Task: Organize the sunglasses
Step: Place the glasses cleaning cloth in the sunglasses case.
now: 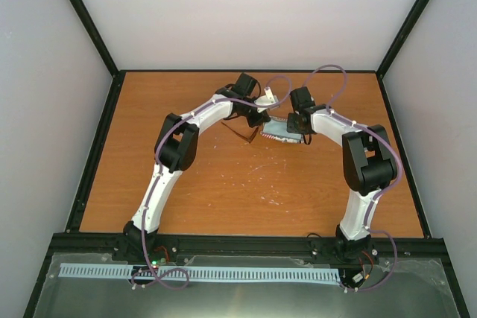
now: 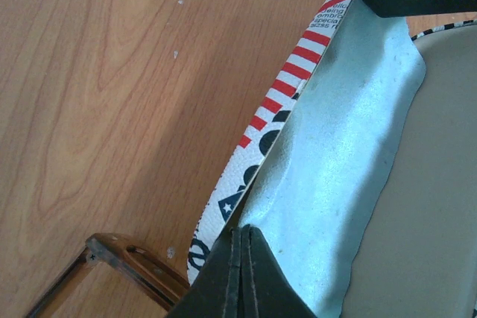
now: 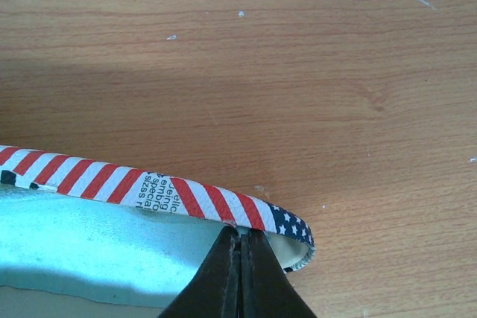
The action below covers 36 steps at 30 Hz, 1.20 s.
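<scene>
Bright, even light; a soft shadow band lies on the table [image 3: 149, 87] just beyond the flag-patterned case [image 3: 186, 195]. The light blue cloth [image 2: 335, 147] lying in it gleams, perhaps slightly overexposed.

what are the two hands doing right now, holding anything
left hand: closed, pinching the cloth at its edge.
right hand: closed, seemingly pinching the cloth's other end.

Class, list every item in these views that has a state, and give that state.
Case: open, on table.
Cloth: in case, pinched at both ends.
Sunglasses: outside case, on table.
Left gripper: shut on cloth.
Right gripper: shut on cloth.
</scene>
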Motion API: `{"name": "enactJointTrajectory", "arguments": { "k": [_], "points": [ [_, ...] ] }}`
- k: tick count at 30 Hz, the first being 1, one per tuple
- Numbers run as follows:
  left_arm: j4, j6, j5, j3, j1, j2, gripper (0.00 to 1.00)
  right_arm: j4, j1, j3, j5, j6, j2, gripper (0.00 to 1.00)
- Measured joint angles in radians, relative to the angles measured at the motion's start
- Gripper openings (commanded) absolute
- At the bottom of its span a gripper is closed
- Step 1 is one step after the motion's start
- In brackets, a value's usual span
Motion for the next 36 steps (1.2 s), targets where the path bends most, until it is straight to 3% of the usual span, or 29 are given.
{"name": "enactJointTrajectory", "arguments": {
  "k": [18, 26, 30, 34, 36],
  "points": [
    [0.056, -0.032, 0.007, -0.033, 0.000, -0.037, 0.01, 0.031, -0.001, -0.028, -0.003, -0.004, -0.020, 0.03],
    [0.058, -0.042, -0.013, -0.042, -0.006, -0.037, 0.18, 0.042, -0.006, -0.031, 0.003, -0.005, -0.024, 0.03],
    [0.058, -0.048, -0.026, -0.053, -0.013, -0.037, 0.34, 0.046, -0.011, -0.031, 0.002, -0.008, -0.024, 0.03],
    [0.058, -0.055, -0.040, -0.060, -0.019, -0.037, 0.46, 0.046, -0.013, -0.031, 0.002, -0.011, -0.024, 0.08],
    [0.059, -0.057, -0.044, -0.061, -0.020, -0.037, 0.47, 0.046, -0.014, -0.031, 0.003, -0.015, -0.024, 0.13]
  ]
}}
